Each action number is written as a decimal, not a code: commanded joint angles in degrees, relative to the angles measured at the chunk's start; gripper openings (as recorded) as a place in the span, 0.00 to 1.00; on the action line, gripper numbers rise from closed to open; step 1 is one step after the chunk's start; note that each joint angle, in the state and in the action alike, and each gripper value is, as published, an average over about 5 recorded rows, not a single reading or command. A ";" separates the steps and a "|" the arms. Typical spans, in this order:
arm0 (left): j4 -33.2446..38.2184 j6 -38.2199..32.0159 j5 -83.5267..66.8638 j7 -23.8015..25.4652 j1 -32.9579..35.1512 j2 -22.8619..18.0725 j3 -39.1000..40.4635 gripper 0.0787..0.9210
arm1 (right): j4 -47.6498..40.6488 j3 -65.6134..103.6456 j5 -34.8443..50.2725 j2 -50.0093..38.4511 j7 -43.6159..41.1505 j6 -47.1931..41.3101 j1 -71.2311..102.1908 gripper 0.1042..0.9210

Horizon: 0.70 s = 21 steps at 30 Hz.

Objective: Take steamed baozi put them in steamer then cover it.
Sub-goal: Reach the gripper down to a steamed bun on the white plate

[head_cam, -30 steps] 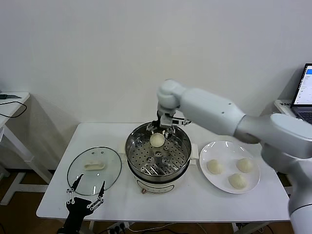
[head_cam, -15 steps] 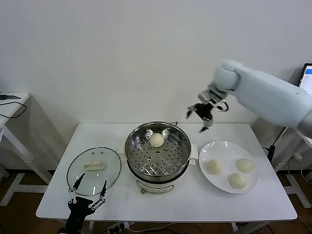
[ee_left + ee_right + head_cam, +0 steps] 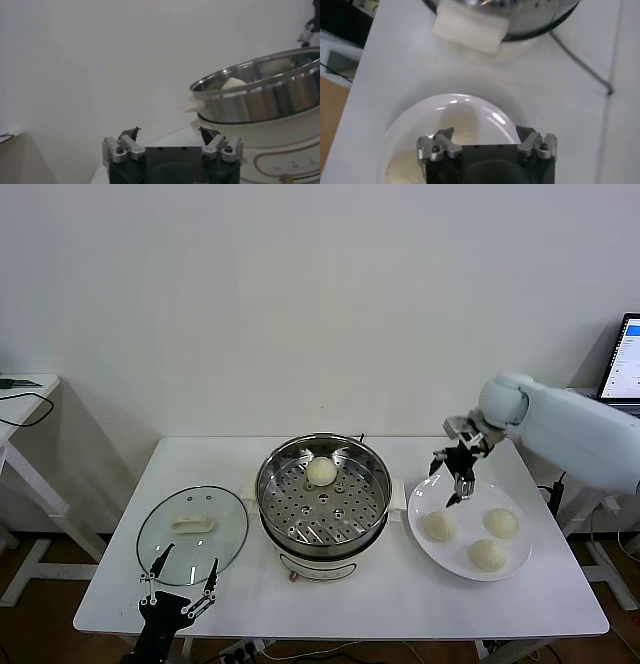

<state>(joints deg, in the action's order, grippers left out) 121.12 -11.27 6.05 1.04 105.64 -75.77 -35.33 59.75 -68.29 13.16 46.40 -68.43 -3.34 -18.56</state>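
Note:
The steel steamer (image 3: 322, 496) stands mid-table on its cream base, with one baozi (image 3: 321, 471) on the far side of its perforated tray. Three more baozi (image 3: 439, 526) lie on the white plate (image 3: 430, 495) to its right. My right gripper (image 3: 455, 476) is open and empty, well above the plate's far left part; the right wrist view shows the plate (image 3: 420, 125) under it and the steamer's side handle (image 3: 470, 30). The glass cover (image 3: 193, 532) with its cream handle lies flat left of the steamer. My left gripper (image 3: 180, 584) is open and parked at the table's front edge by the cover.
A laptop (image 3: 625, 374) stands on a side table at the far right. Another small table (image 3: 25, 399) is at the far left. The left wrist view shows the steamer's rim (image 3: 260, 90) and the baozi (image 3: 232, 83) inside.
My right gripper let go of a baozi in the steamer, rose and swung right, then came down over the plate's far left part. The left arm stayed put.

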 commanded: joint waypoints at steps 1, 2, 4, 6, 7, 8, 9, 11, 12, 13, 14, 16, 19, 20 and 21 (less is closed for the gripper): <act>-0.04 0.12 0.05 -0.04 0.09 0.01 0.10 0.88 | -2.19 1.89 -1.10 -1.10 1.86 -2.56 7.19 0.88; -0.07 0.13 0.06 -0.05 0.11 0.02 0.15 0.88 | -2.44 2.35 -1.29 -0.88 2.01 -2.52 7.75 0.88; -0.15 0.17 0.09 -0.06 0.16 0.03 0.24 0.88 | -2.76 2.86 -1.54 -0.53 2.23 -2.47 8.55 0.88; -0.24 0.19 0.13 -0.07 0.22 0.04 0.36 0.88 | -2.89 3.14 -1.81 -0.20 2.43 -2.46 9.16 0.88; -0.30 0.19 0.15 -0.07 0.24 0.03 0.42 0.88 | -2.96 3.27 -1.90 -0.03 2.50 -2.46 9.41 0.88; -0.37 0.17 0.18 -0.08 0.24 0.02 0.47 0.88 | -3.05 3.41 -2.02 0.17 2.66 -2.46 9.66 0.88; -0.46 0.15 0.21 -0.09 0.23 0.00 0.50 0.88 | -3.18 3.58 -2.18 0.39 2.87 -2.44 9.91 0.88; -0.61 0.08 0.26 -0.10 0.22 -0.02 0.52 0.88 | -3.64 3.95 -2.38 0.89 3.31 -2.37 10.37 0.88; -0.67 0.05 0.27 -0.11 0.22 -0.03 0.50 0.88 | -3.88 4.10 -2.50 1.13 3.58 -2.32 10.56 0.88; -0.70 0.03 0.27 -0.11 0.22 -0.03 0.46 0.88 | -4.14 4.22 -2.64 1.38 3.76 -2.25 10.69 0.88; -0.70 0.00 0.26 -0.12 0.24 -0.03 0.41 0.88 | -4.40 4.32 -2.75 1.62 3.93 -2.18 10.78 0.88; -0.70 -0.05 0.25 -0.14 0.24 -0.04 0.28 0.88 | -4.77 4.39 -3.04 2.04 4.18 -2.06 10.80 0.88; -0.72 -0.13 0.23 -0.17 0.20 -0.08 0.12 0.88 | -4.99 4.29 -3.48 2.46 4.35 -1.95 10.72 0.88; -0.74 -0.16 0.22 -0.18 0.19 -0.09 0.10 0.88 | -5.00 4.26 -3.60 2.56 4.39 -1.94 10.71 0.86; -0.77 -0.19 0.21 -0.18 0.19 -0.11 0.09 0.88 | -4.98 4.25 -3.67 2.62 4.44 -1.94 10.71 0.85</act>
<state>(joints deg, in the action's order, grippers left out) 120.44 -11.43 6.27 0.87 105.81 -75.88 -35.22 55.63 -64.43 10.07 48.74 -64.58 -4.92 -9.38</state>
